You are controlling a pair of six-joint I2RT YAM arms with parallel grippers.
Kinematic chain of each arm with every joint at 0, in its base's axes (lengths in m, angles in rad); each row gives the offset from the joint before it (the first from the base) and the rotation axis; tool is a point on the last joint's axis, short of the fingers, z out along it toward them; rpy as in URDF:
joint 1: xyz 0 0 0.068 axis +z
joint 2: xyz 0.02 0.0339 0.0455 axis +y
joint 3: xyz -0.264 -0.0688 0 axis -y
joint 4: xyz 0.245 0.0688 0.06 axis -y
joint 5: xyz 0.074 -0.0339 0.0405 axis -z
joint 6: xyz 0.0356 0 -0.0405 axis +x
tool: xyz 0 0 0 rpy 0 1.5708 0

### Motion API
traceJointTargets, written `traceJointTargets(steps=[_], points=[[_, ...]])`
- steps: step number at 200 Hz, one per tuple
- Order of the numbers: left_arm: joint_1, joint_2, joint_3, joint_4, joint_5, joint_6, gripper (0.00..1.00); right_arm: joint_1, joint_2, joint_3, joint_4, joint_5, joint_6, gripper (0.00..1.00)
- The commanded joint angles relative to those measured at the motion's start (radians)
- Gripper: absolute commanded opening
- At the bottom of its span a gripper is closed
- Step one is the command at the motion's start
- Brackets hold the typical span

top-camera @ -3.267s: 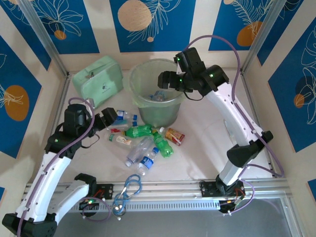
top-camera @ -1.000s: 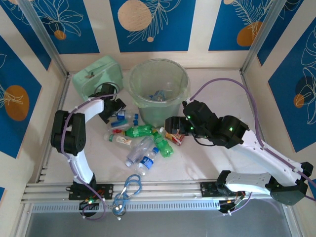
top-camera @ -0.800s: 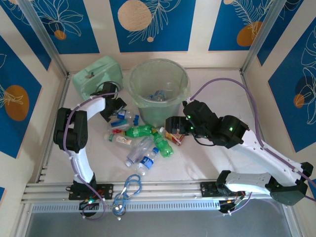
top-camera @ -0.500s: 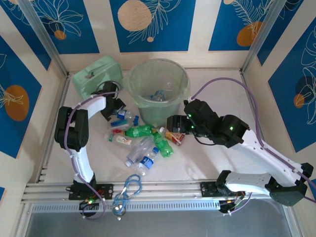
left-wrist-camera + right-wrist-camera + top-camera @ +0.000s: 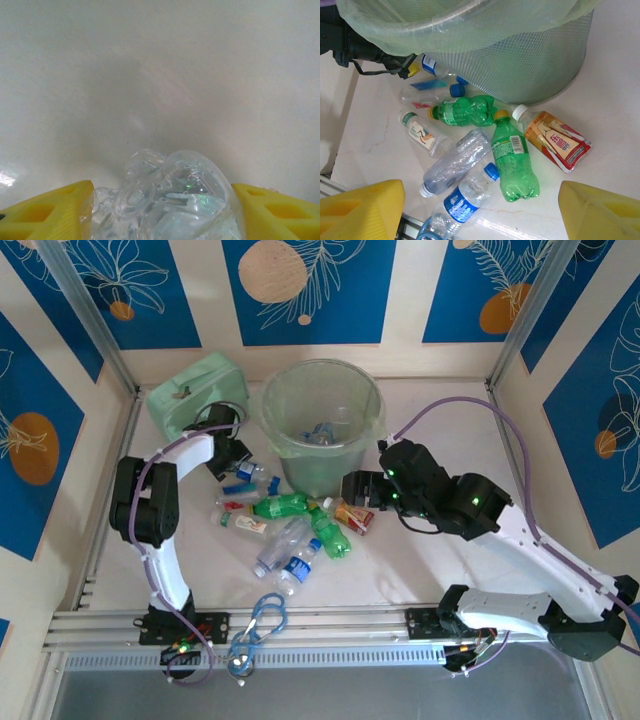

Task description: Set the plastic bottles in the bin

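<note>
From above, the left gripper [image 5: 238, 462] is sitting at 9 o'clock of the bin [image 5: 275, 400], down on a clear bottle [image 5: 250, 476] with a blue label. Its spread is too small to judge here. The left arm is rising from its base, folding at the elbow and reaching toward 2 o'clock. The right gripper [image 5: 352, 490] is hanging at 5 o'clock of the bin, just beside an orange-labelled bottle [image 5: 352, 516], its arm stretching low across the table [image 5: 400, 570] from 4 o'clock. The other plastic bottles [image 5: 300, 530] are lying loose at 6 o'clock of the bin, and a few are showing inside it. At the left wrist, 2 yellow fingers [image 5: 45, 212] are pressing against both sides of the clear bottle, whose lower part is cut off by the frame's edge. At the right wrist, both fingers are standing wide apart, pinching nothing, with a green bottle [image 5: 512, 160] lying on the table between them.
</note>
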Motion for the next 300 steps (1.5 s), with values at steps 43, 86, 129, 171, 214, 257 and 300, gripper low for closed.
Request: traceJointTargets(steps=[43, 86, 129, 171, 214, 257, 300], points=[[-0.002, -0.246, -0.025, -0.043, -0.046, 0.090, 0.57, -0.007, -0.036, 0.036, 0.021, -0.060, -0.005, 0.81], [0.012, -0.448, -0.078, -0.097, -0.058, 0.156, 0.56, -0.003, -0.021, 0.067, 0.056, -0.142, -0.016, 0.81], [0.015, -0.657, -0.107, -0.177, 0.001, 0.211, 0.54, 0.009, 0.041, 0.112, 0.100, -0.288, -0.036, 0.81], [0.014, -0.768, -0.050, -0.230, 0.191, 0.259, 0.54, 0.042, 0.140, 0.218, 0.116, -0.360, -0.060, 0.82], [0.015, -0.807, -0.031, -0.113, 0.480, 0.189, 0.54, 0.021, 0.226, 0.313, 0.142, -0.415, -0.064, 0.85], [0.014, -0.828, -0.038, 0.060, 0.624, 0.097, 0.54, -0.012, 0.311, 0.380, 0.163, -0.509, -0.056, 0.81], [0.014, -0.849, -0.122, 0.255, 0.693, -0.035, 0.55, -0.063, 0.326, 0.356, 0.218, -0.601, -0.003, 0.73]])
